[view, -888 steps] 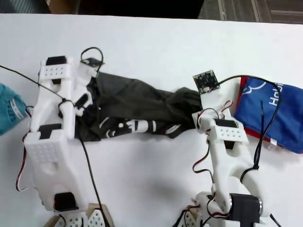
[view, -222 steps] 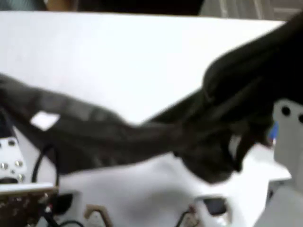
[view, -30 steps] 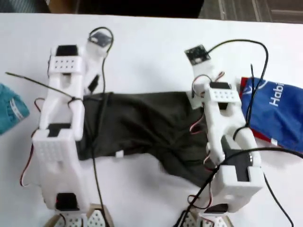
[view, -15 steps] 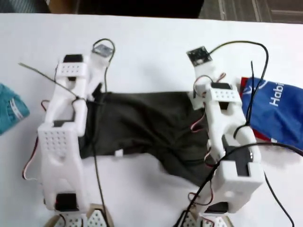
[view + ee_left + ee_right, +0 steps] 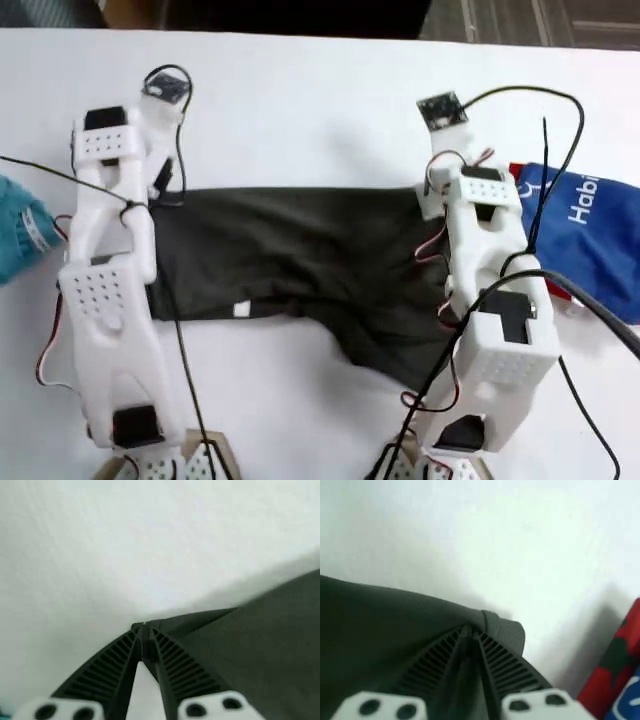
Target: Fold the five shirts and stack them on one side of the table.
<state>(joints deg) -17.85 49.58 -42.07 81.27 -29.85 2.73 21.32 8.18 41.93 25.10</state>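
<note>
The left gripper (image 5: 145,631) has its ribbed black jaws pressed together on a pointed corner of a dark olive-grey cloth shirt (image 5: 300,255). The right gripper (image 5: 470,631) is likewise closed, pinching a rounded fold at another corner of the same shirt.

Seen from above, the shirt lies spread out at the centre of the flat white table (image 5: 320,90), between the two white arms. The left gripper holds the shirt's 10 o'clock corner and the right gripper holds its 2 o'clock corner. The shirt's far edge runs nearly straight between them. The near edge is uneven, with a bunched flap reaching toward 5 o'clock beside the right arm. A small white tag (image 5: 240,310) shows on the near edge at about 7 o'clock.

At 3 o'clock from the shirt, just beyond the right arm, lies a folded blue cloth garment with white lettering and a red edge (image 5: 590,240). At 9 o'clock, at the table's edge past the left arm, sits a bunched teal knitted cloth (image 5: 20,230).
</note>
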